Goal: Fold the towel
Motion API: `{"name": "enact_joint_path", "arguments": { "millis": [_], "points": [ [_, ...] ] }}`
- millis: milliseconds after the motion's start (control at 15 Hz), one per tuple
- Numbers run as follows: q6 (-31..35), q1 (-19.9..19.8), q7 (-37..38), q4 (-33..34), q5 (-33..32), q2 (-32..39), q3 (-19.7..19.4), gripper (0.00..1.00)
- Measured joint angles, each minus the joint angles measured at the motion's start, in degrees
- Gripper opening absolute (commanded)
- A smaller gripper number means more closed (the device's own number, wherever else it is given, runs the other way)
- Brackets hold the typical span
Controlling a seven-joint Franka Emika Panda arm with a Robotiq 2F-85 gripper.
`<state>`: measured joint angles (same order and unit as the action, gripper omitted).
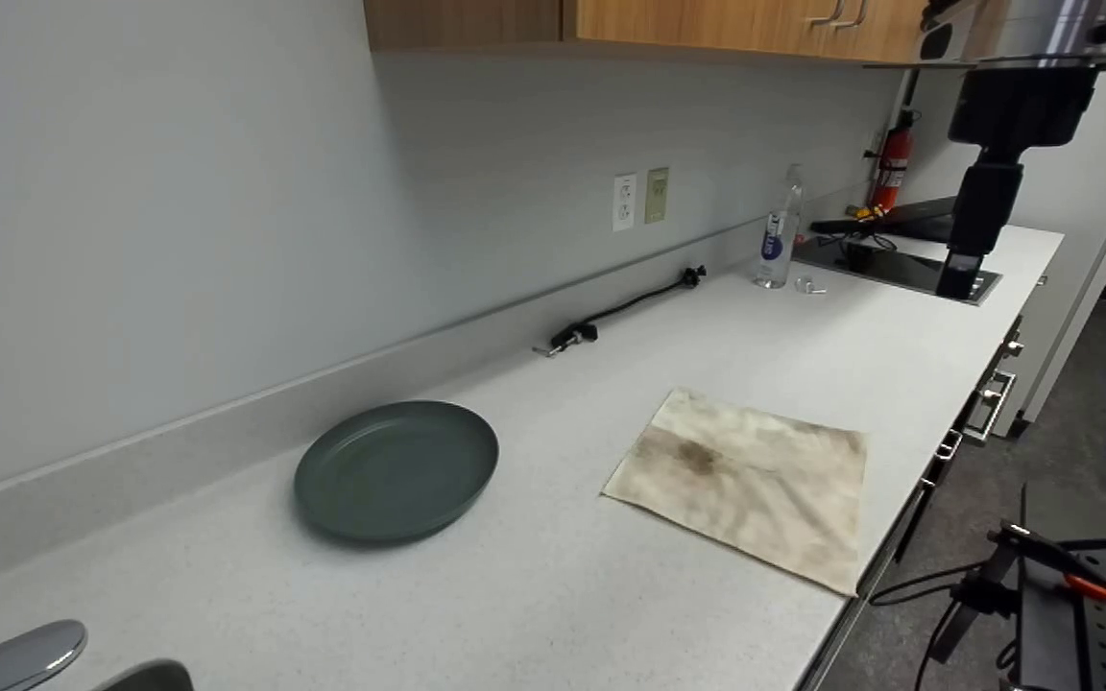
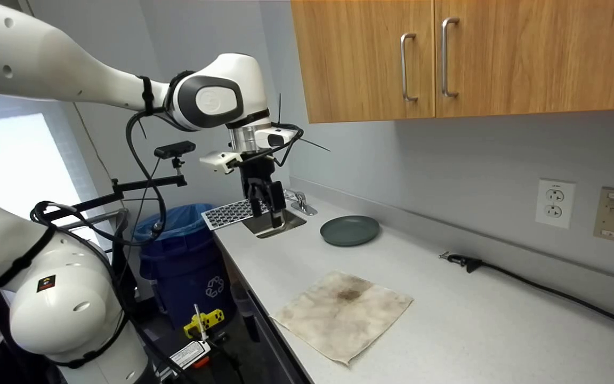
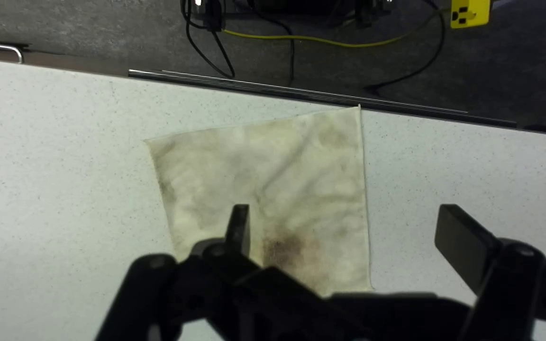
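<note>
We see a flat towel [image 3: 280, 187] and a claw [image 3: 343, 215] spread wide. Only an exterior view shows us a bottle [image 1: 779, 235].

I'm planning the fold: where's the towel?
In an exterior view, the towel lies at the front edge of the counter, right of the dark plate.

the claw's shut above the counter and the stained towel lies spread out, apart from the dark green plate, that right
Not shut: the wrist view shows the claw open, jaws wide apart. It does hang above the counter, and the stained towel lies spread out, apart from the dark green plate.
</note>
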<state>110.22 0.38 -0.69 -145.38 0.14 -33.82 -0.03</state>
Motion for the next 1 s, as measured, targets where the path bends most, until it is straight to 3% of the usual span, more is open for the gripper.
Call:
{"name": "enact_joint_path", "arguments": {
  "millis": [533, 1000],
  "points": [
    [2.40, -1.30, -0.61, -0.87, -0.13, 4.57, -4.26, 1.00],
    [12.26, -4.54, -0.63, -4.46, -0.41, 10.79, -6.83, 1.00]
  ]
}}
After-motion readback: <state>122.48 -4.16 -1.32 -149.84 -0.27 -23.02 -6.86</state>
